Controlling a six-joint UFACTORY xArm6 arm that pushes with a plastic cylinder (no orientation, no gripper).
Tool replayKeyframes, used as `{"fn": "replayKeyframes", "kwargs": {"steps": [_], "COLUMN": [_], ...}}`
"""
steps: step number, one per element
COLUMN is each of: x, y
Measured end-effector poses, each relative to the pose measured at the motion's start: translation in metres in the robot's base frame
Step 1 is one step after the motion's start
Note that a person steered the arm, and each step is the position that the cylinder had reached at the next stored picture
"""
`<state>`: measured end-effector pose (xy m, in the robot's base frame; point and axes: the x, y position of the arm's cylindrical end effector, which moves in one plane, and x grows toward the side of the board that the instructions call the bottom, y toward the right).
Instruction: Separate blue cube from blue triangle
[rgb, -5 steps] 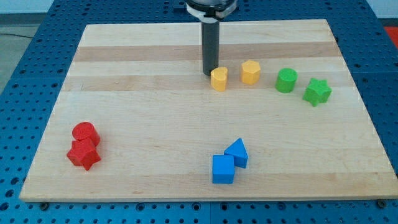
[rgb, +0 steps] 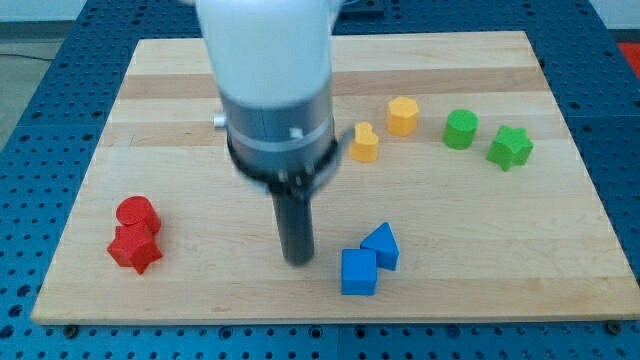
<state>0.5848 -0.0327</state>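
Note:
The blue cube (rgb: 359, 272) sits near the view's bottom, touching the blue triangle (rgb: 382, 245), which lies just above and to its right. My tip (rgb: 298, 260) rests on the board just left of the blue cube, a small gap apart. The arm's white and grey body covers the board's middle above the tip.
Two yellow blocks (rgb: 364, 144) (rgb: 402, 116) lie at the upper middle. A green cylinder (rgb: 461, 130) and a green star (rgb: 510, 148) lie at the upper right. A red cylinder (rgb: 137, 214) and a red star (rgb: 134, 248) touch at the lower left. The board's bottom edge (rgb: 330, 318) is close below the blue blocks.
My tip has moved from beside the left yellow block down toward the view's bottom, to just left of the blue cube. The left yellow block has shifted slightly right and down. The blue blocks have not moved.

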Motion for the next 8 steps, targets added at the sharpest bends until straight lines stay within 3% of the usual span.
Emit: {"fn": "replayKeyframes", "kwargs": {"steps": [1, 3, 4, 7, 8], "x": [0.033, -0.007, -0.038, -0.077, -0.109], "y": [0.005, 0.136, 0.171, 0.102, 0.045]}}
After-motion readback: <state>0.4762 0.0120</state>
